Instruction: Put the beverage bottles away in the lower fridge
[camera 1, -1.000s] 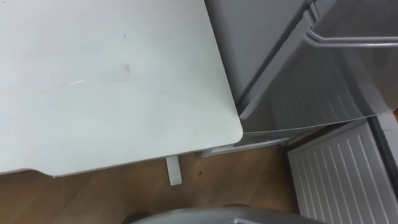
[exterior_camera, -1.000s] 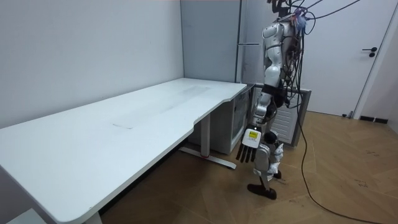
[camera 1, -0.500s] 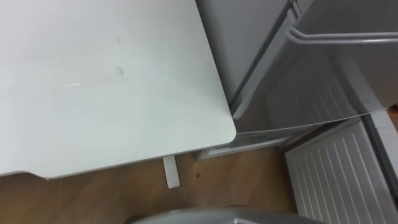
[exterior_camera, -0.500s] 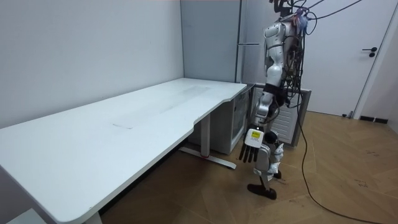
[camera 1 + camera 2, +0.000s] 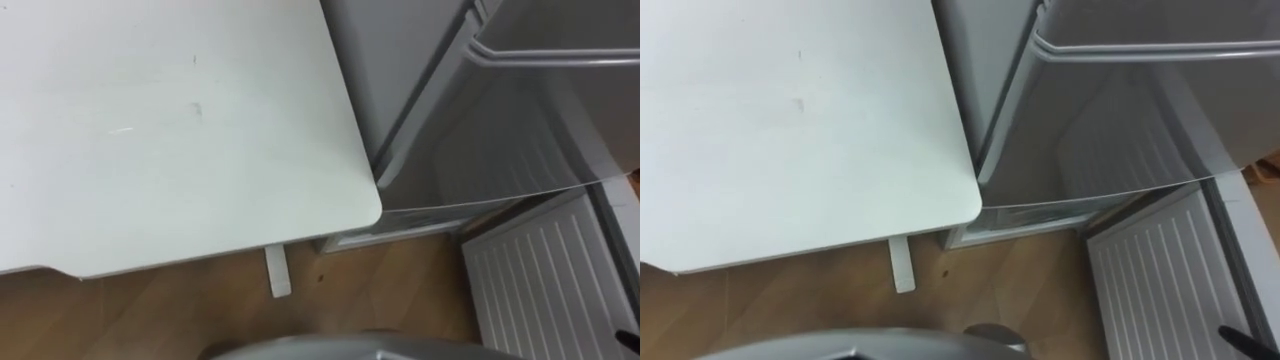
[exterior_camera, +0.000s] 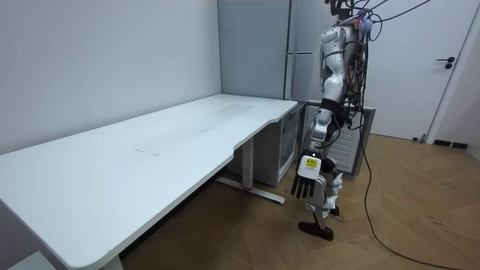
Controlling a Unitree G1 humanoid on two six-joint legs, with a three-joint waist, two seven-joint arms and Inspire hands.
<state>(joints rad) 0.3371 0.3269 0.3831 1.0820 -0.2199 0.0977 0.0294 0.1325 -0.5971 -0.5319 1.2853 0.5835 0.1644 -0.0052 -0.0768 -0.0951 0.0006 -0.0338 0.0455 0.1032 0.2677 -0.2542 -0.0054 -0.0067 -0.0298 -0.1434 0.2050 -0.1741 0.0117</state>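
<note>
Nr fridge [image 5: 400,60]: left robot hand [image 6: 304,174] hangs, fingers straight; right robot hand [image 5: 1240,335] can't tell.

White table [image 5: 180,130] on wooden floor [image 5: 150,310], white door [image 6: 412,75] beyond

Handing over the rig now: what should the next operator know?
Left hand: open, hanging beside the leg, holding nothing.
Right hand: likely the dark tip at the eye view's lower right edge; state unclear.
Robot stands by the corner of the white table, facing the fridge; its lower door looks open.
Done: door opened, apparently. Left: fetch the drinks, load them, shut the door.
</note>
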